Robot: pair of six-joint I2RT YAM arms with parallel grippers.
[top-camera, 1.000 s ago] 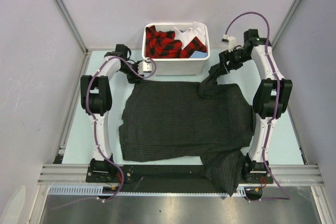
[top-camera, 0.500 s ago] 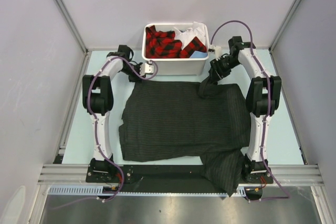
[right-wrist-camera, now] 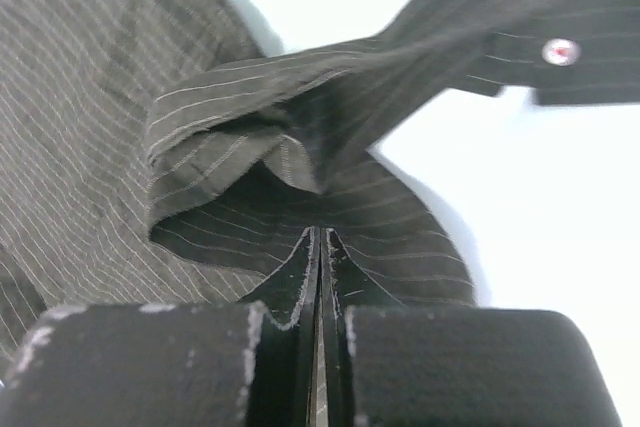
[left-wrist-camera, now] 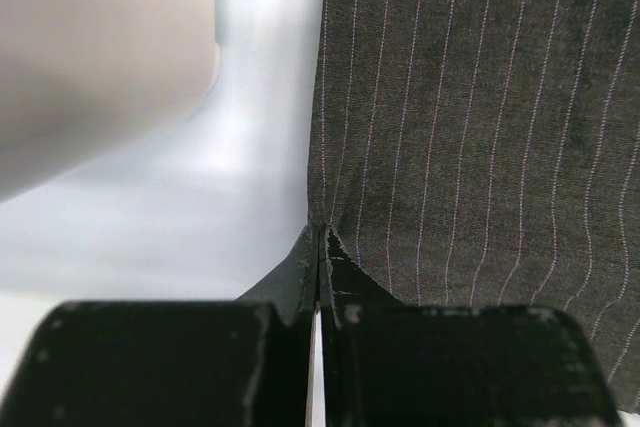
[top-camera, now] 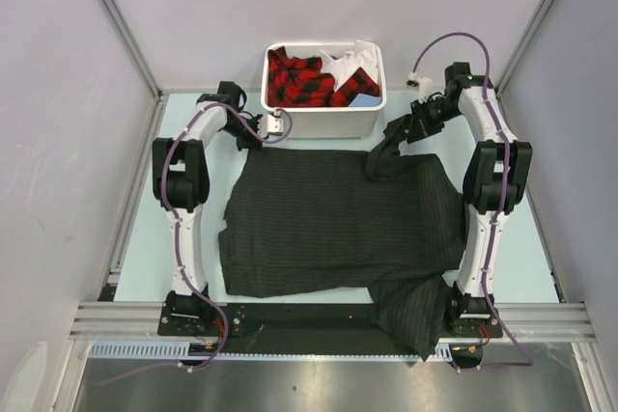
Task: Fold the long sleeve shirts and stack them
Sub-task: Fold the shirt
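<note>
A black pinstriped long sleeve shirt (top-camera: 338, 224) lies spread flat across the table, and one sleeve (top-camera: 410, 315) hangs over the near edge. At the shirt's far left corner, my left gripper (top-camera: 249, 142) is shut, its tips (left-wrist-camera: 320, 237) pinching the cloth's edge (left-wrist-camera: 480, 127). At the far right, my right gripper (top-camera: 410, 132) is shut and empty, its tips (right-wrist-camera: 320, 235) above the shirt near a raised fold. From that fold a twisted strip of sleeve runs out to a buttoned cuff (right-wrist-camera: 560, 50).
A white bin (top-camera: 328, 121) stands at the back centre, just beyond the shirt, holding red plaid and white clothes (top-camera: 304, 79). Its wall (left-wrist-camera: 100, 47) is close to my left gripper. Grey walls and metal rails close in the table on three sides.
Both grippers have gone from open to shut. The right arm swung in toward the bin, then back out to the right. The shirt's body has stayed put.
</note>
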